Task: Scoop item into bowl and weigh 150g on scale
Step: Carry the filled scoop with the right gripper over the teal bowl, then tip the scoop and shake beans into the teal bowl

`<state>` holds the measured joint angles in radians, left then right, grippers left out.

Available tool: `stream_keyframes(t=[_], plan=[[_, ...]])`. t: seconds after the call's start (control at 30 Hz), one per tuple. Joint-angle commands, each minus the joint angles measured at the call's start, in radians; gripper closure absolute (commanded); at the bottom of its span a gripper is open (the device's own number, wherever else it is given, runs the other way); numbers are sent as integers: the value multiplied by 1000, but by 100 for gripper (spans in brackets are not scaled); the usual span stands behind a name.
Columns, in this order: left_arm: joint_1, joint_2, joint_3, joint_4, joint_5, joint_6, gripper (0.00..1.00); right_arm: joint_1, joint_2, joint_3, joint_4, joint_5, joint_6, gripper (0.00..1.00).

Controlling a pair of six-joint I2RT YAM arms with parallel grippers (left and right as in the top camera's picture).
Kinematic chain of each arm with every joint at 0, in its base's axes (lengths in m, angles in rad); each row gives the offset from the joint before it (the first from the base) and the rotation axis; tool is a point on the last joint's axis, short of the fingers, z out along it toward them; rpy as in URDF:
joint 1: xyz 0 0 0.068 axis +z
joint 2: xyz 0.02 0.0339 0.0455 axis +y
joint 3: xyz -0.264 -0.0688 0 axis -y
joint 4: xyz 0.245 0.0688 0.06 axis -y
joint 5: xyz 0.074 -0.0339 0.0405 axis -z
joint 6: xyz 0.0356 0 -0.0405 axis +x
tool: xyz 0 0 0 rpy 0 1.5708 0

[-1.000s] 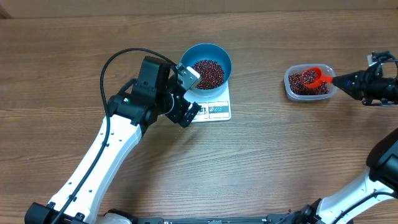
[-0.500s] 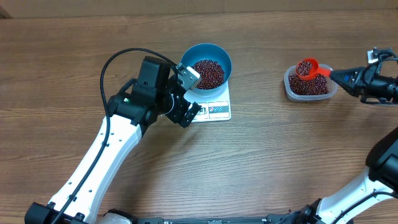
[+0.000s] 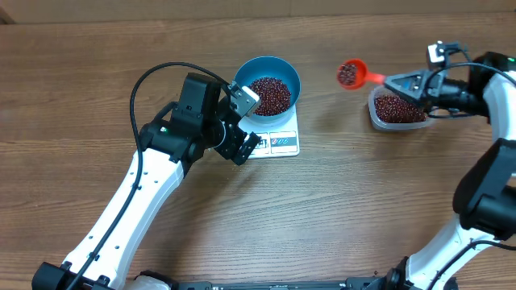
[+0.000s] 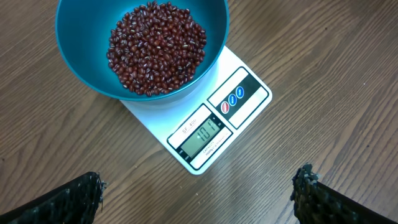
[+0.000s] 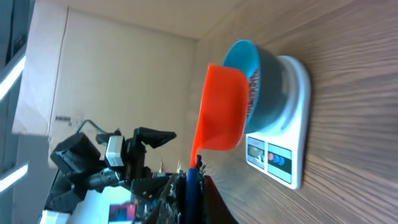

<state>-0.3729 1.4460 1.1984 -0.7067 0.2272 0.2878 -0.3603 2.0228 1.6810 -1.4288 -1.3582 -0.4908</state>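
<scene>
The blue bowl (image 3: 284, 74) stands on the white scale (image 3: 284, 144) and holds a heap of dark red beans (image 4: 157, 48). The scale's display (image 4: 203, 135) is lit. My left gripper (image 4: 199, 198) hovers wide open over bare table just left of the scale, with nothing between its fingers. My right gripper (image 3: 405, 83) is shut on the handle of an orange scoop (image 3: 351, 73). The scoop is filled with beans and hangs in the air between the bowl and the clear tub (image 3: 397, 110). In the right wrist view the scoop (image 5: 221, 109) is seen from beneath, with the bowl (image 5: 272, 81) and scale (image 5: 287, 152) beyond it.
The clear plastic tub of beans sits on the table at the right, under my right gripper. A black cable (image 3: 153, 80) loops above the left arm. Wooden table surrounds everything.
My right gripper has lifted the loaded scoop out of the tub and carried it left toward the bowl. The left arm has stayed still.
</scene>
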Motion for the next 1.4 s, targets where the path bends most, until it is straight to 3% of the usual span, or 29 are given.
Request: stream_keyframes(t=[0.0, 0.3, 0.63, 1.17, 1.37], plan=[[0, 0, 21, 3, -6, 3, 0, 51, 3, -4, 35, -57, 42, 96], [0, 0, 21, 3, -6, 3, 0, 222, 3, -4, 282, -21, 280, 96], [0, 0, 21, 3, -6, 3, 0, 351, 3, 0, 545, 171, 585, 96], [0, 0, 21, 3, -6, 3, 0, 557, 3, 355, 288, 869, 591, 96], [0, 0, 21, 3, -6, 3, 0, 612, 3, 381, 275, 924, 544, 96]])
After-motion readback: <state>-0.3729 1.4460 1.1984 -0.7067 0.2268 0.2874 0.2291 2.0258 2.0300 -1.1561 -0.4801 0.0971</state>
